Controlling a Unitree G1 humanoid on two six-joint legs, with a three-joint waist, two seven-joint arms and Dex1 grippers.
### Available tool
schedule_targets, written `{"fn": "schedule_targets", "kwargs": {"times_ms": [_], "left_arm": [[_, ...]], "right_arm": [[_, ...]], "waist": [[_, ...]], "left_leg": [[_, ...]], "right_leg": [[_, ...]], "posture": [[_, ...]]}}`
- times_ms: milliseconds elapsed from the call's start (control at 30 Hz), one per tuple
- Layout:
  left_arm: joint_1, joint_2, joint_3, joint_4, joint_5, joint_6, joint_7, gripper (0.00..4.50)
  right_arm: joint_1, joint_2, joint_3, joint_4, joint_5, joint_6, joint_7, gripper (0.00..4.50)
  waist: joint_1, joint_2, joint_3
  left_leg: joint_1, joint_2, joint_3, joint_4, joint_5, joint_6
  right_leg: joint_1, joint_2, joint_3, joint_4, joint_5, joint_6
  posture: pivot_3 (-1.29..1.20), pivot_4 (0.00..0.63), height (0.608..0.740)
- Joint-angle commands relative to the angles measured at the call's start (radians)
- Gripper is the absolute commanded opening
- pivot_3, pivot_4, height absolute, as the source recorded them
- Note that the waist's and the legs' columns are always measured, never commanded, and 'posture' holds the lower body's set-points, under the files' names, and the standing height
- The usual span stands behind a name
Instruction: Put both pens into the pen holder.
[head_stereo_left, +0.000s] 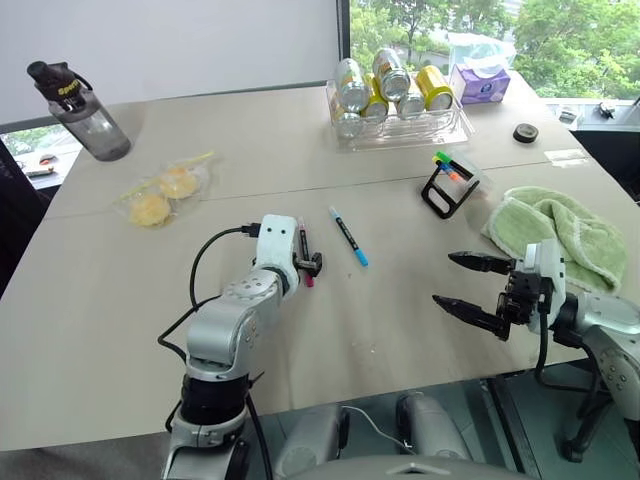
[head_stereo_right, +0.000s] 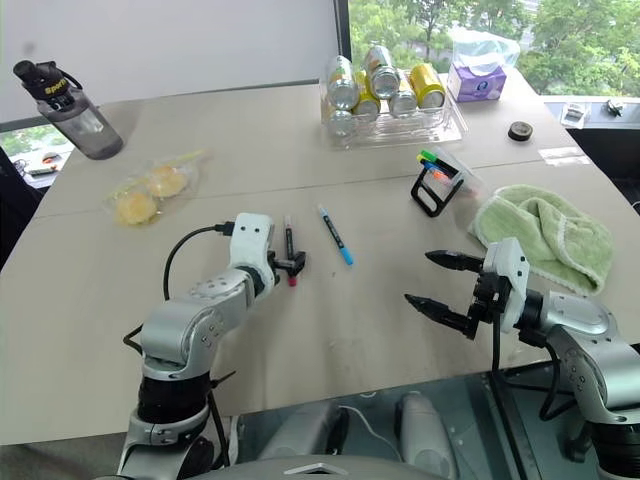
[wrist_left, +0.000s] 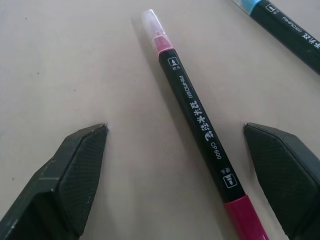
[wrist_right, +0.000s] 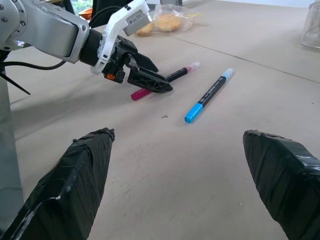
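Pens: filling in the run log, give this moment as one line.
left gripper open astride pink pen | blue pen on table | right gripper open | holder has neither pen

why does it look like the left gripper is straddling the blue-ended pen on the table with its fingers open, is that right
Not quite: it is the pink-ended pen that lies between the open fingers of the left gripper, not the blue-ended pen. The left wrist view shows the pink pen flat on the table between the two fingers, with the blue one lying off to the side, untouched.
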Motion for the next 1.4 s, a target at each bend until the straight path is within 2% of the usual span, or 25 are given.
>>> {"fn": "schedule_targets", "kwargs": {"times_ms": [33,233,267,367,467,633,800,900,1100,1400], "left_arm": [[0.010,0.003,-0.007,0.007,0.031,0.096,0.013,2.87],[0.030,0.006,0.005,-0.029,0.053,0.160,0.016,0.33],[0.037,0.006,0.009,-0.035,0.058,0.158,0.016,0.09],[0.058,0.019,0.002,-0.032,0.070,0.075,0.001,0.09],[0.064,-0.011,0.032,-0.045,0.021,-0.043,-0.065,0.09],[0.107,-0.013,0.022,-0.094,-0.034,-0.280,-0.211,0.09],[0.158,-0.042,0.046,-0.128,-0.148,-0.420,-0.351,0.09],[0.174,-0.037,0.018,-0.146,-0.205,-0.472,-0.434,0.09],[0.189,-0.006,-0.046,-0.149,-0.240,-0.534,-0.522,0.09],[0.192,0.023,-0.080,-0.137,-0.262,-0.569,-0.562,0.09]], "right_arm": [[0.000,0.001,-0.016,-0.022,0.003,-0.023,-0.007,4.47],[0.000,0.002,-0.007,-0.017,-0.003,-0.025,-0.003,4.47],[-0.005,0.002,-0.004,-0.013,-0.005,-0.024,-0.003,4.47],[-0.035,0.010,0.011,0.015,-0.035,-0.039,-0.019,4.47],[-0.085,0.032,0.023,0.063,-0.087,-0.039,-0.082,4.47],[-0.190,0.112,0.006,0.036,0.062,0.132,-0.183,4.47],[-0.310,0.163,0.028,0.019,0.167,0.358,-0.333,4.47],[-0.398,0.220,0.034,0.036,0.266,0.520,-0.441,4.47],[-0.501,0.331,-0.011,0.093,0.398,0.702,-0.604,4.47],[-0.567,0.419,-0.030,0.128,0.498,0.778,-0.707,4.47]], "waist": [[-0.002,0.000,0.000],[-0.005,0.000,-0.001],[-0.006,0.000,-0.001],[-0.009,0.001,-0.001],[-0.010,0.001,-0.001],[-0.002,0.000,-0.001],[-0.002,0.000,-0.001],[-0.004,0.000,-0.001],[-0.004,0.000,-0.001],[-0.006,0.000,-0.001]], "left_leg": [[0.000,0.000,0.000,0.000,0.000,0.000],[0.001,0.001,0.001,0.000,0.000,0.000],[0.001,0.001,0.001,0.000,0.000,0.000],[0.001,0.001,0.001,0.000,0.000,0.000],[0.002,0.001,0.002,0.000,0.000,0.000],[-0.001,0.001,0.000,0.000,0.000,-0.001],[-0.003,0.000,0.000,0.000,0.000,-0.001],[-0.004,0.000,0.001,0.000,0.000,-0.001],[-0.005,0.000,0.001,-0.001,0.000,0.000],[-0.005,0.000,0.001,-0.001,0.000,0.000]], "right_leg": [[0.000,0.000,0.000,0.000,0.000,0.000],[0.000,0.001,0.001,0.000,0.000,0.000],[0.000,0.001,0.001,0.000,0.000,0.000],[0.000,0.001,0.002,0.000,0.000,0.000],[0.000,0.001,0.003,0.000,0.000,0.000],[-0.001,0.001,0.001,0.000,0.000,0.000],[-0.002,0.000,0.001,0.000,0.000,0.000],[-0.005,0.000,0.001,0.000,0.000,-0.001],[-0.005,0.000,0.002,0.000,0.000,-0.001],[-0.006,0.000,0.002,0.000,0.000,-0.001]], "posture": [[0.00,0.150,0.739],[0.00,0.150,0.739],[0.00,0.150,0.739],[0.00,0.150,0.739],[0.00,0.150,0.739],[0.00,0.150,0.739],[0.00,0.150,0.739],[0.00,0.150,0.739],[0.00,0.150,0.739],[0.00,0.150,0.739]]}}
